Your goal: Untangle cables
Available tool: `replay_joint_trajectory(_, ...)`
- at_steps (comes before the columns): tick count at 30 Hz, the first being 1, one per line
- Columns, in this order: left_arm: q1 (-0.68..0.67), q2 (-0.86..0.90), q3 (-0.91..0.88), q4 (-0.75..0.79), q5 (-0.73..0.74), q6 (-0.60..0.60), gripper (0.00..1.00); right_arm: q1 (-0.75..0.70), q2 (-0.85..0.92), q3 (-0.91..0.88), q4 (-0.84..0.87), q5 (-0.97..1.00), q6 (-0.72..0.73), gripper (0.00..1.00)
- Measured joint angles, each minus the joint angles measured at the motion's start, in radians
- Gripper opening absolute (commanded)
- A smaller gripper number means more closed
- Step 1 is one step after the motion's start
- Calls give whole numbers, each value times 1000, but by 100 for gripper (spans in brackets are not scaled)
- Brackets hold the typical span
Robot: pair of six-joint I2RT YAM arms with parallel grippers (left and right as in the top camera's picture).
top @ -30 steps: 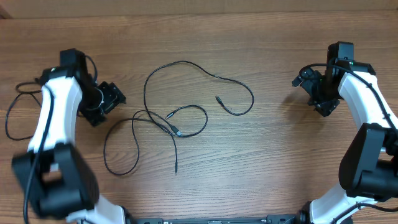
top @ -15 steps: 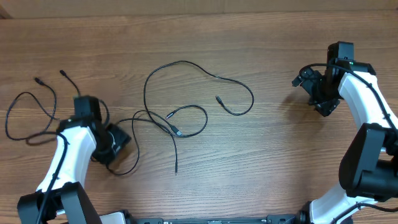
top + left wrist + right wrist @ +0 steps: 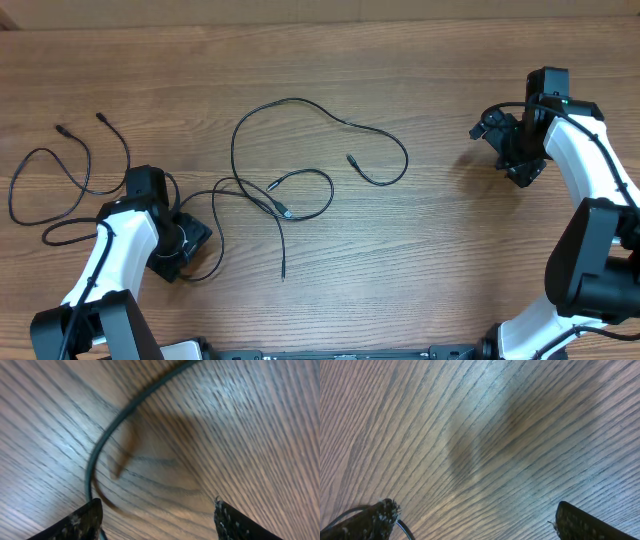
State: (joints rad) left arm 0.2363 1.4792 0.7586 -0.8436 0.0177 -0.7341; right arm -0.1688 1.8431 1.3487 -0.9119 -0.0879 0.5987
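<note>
Cables lie on the desk (image 3: pixel 400 290). The central tangle (image 3: pixel 232 150) of crossing black loops sits mid-desk. A separate cable (image 3: pixel 12 190) lies well apart near the left edge. Left arm (image 3: pixel 105 250) bends in from lower left, wrist turned rightward. The left end effector (image 3: pixel 185 245) is low at the tangle's lower-left loop, jaws spread; a strand (image 3: pixel 102 437) curves past one fingertip, unpinched. Right arm (image 3: pixel 590 160) runs up the right edge. The right end effector (image 3: pixel 505 150) is spread wide over bare wood, far from any cable.

three black cables (image 3: pixel 290 99), one left gripper (image 3: pixel 157 522), one right gripper (image 3: pixel 477 522), one wooden table (image 3: pixel 400 280).
</note>
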Motion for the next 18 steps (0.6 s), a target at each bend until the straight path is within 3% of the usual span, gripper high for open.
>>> replay_joint_trajectory(4, 26, 0, 0, -16, -8, 0, 67, 0, 0, 0, 0, 0, 0, 100)
replay_joint_trajectory(10, 78, 0, 0, -82, -8, 0, 52, 0, 0, 0, 0, 0, 0, 100)
replay_joint_trajectory(18, 87, 0, 0, -114, -13, -23, 49, 0, 0, 0, 0, 0, 0, 100)
